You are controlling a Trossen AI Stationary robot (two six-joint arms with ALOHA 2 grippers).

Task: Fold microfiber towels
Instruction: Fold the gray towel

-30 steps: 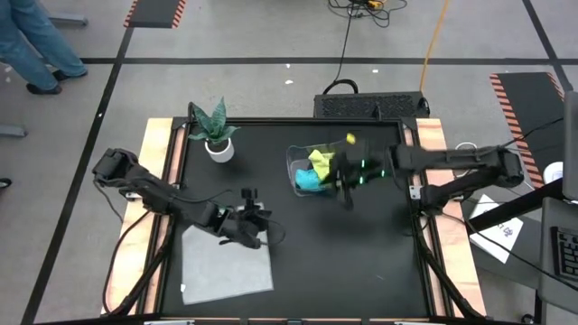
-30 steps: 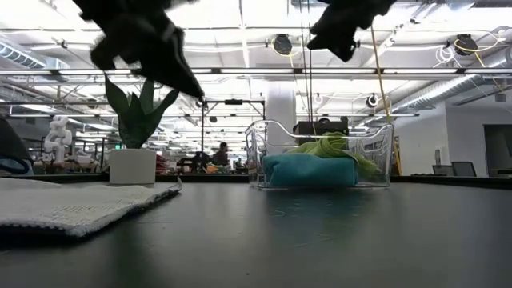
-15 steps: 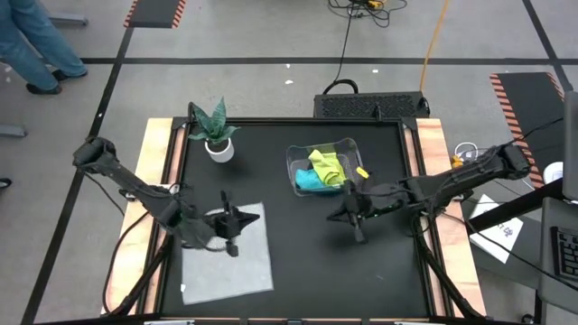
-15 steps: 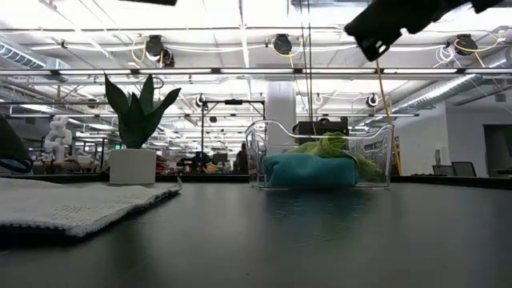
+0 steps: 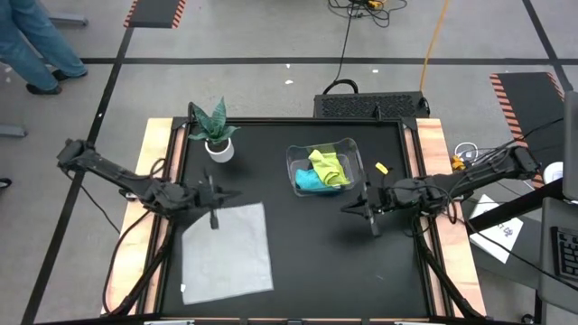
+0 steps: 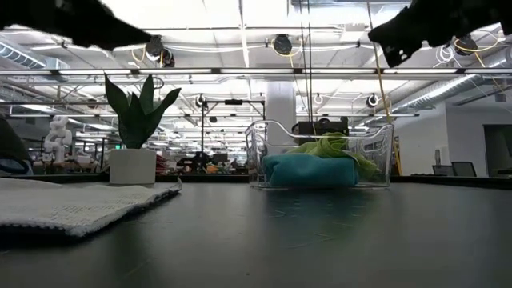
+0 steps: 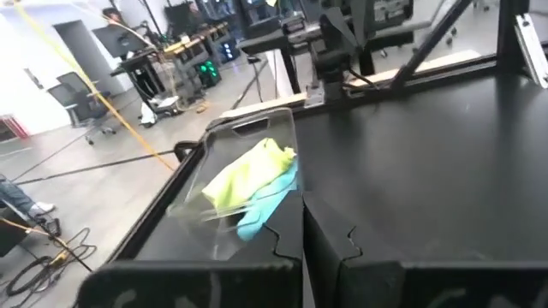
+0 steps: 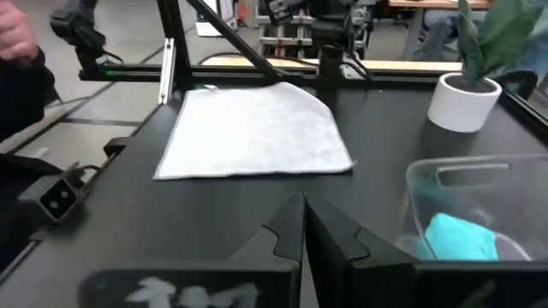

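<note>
Towels sit in two places on the black tabletop [image 5: 298, 253]. The light grey towel [image 5: 226, 248] lies spread flat near the front left corner, its edges roughly square to the table. The yellow-green towel [image 5: 327, 166] and the teal towel [image 5: 309, 180] are bunched together inside a clear plastic bin [image 5: 350, 152] toward the back of the tabletop, right of centre; the yellow-green one lies partly on top of the teal one.

The left gripper [image 5: 213, 195] hangs above the back edge of the grey towel, near the left edge of the tabletop. Its fingers [image 7: 282, 257] are pressed together with nothing between them, as the left wrist view shows.

The right gripper [image 5: 366, 209] is over bare tabletop in front of the bin, toward the right edge and apart from the bin. Its fingers [image 8: 291, 231] are also closed tight and hold nothing.

A potted plant [image 5: 215, 131] in a white pot stands near the back left corner, well apart from the bin and just behind the grey towel's side of the table. A small yellow tag [image 5: 381, 168] shows just right of the bin.
</note>
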